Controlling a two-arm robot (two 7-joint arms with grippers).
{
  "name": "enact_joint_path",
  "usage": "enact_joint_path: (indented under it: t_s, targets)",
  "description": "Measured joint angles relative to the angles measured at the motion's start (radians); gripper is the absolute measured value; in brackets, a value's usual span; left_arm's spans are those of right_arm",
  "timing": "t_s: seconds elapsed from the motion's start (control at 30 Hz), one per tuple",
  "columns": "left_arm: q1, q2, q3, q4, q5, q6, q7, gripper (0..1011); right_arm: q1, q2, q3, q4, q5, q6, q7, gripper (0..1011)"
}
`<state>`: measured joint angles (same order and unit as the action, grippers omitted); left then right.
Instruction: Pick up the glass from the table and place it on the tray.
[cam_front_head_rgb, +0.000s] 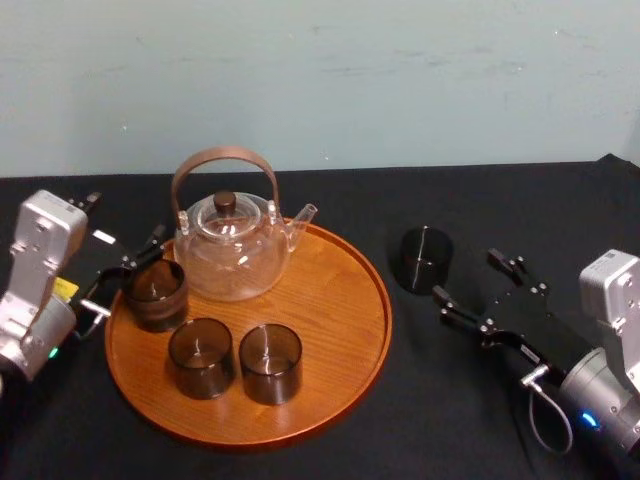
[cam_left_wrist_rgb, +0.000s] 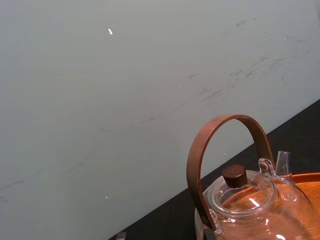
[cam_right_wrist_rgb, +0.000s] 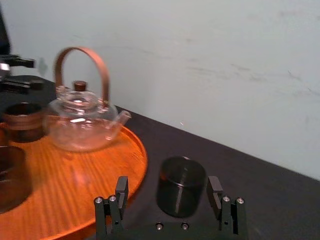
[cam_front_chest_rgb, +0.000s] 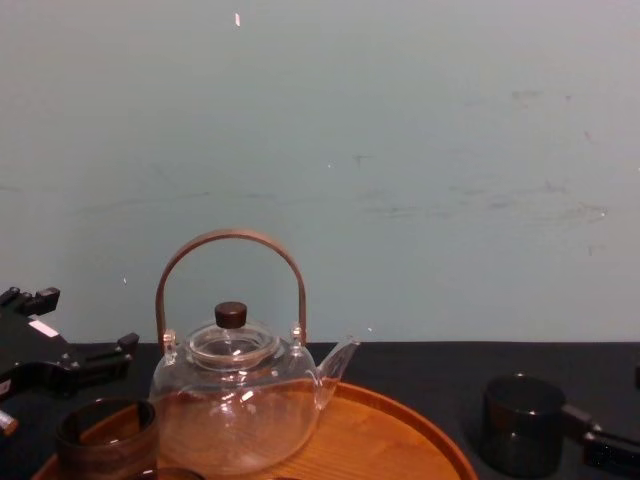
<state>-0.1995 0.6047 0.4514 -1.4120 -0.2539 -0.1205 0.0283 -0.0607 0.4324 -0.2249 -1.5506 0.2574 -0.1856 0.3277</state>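
Note:
A dark glass (cam_front_head_rgb: 427, 260) stands on the black table (cam_front_head_rgb: 450, 400), to the right of the round wooden tray (cam_front_head_rgb: 340, 300). My right gripper (cam_front_head_rgb: 470, 278) is open and low over the table, with this glass just ahead of its fingertips. In the right wrist view the glass (cam_right_wrist_rgb: 181, 186) sits framed between the two fingers (cam_right_wrist_rgb: 121, 192). On the tray's left edge, my left gripper (cam_front_head_rgb: 125, 278) is open beside another dark glass (cam_front_head_rgb: 155, 293).
A glass teapot (cam_front_head_rgb: 230, 250) with a brown arched handle stands at the back of the tray. Two more dark glasses (cam_front_head_rgb: 201, 357) (cam_front_head_rgb: 271, 362) sit at the tray's front. A pale wall runs along behind the table.

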Motion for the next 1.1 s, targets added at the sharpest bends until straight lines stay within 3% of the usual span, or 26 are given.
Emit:
enact_joint_path:
  t_s: [0.2,0.47,1.1]
  targets:
    - [0.0,0.0,0.0,0.0,0.0,0.0,0.0,1001,0.039,-0.026,0.019,0.063,0.016,0.036,0.009,1002]
    - [0.0,0.0,0.0,0.0,0.0,0.0,0.0,1002,0.122,-0.06,0.01,0.168,0.006,0.048,0.033,1002]
    - [0.0,0.0,0.0,0.0,0.0,0.0,0.0,1001,0.253,-0.107,-0.028,0.353,-0.021,0.003,0.083,1002]
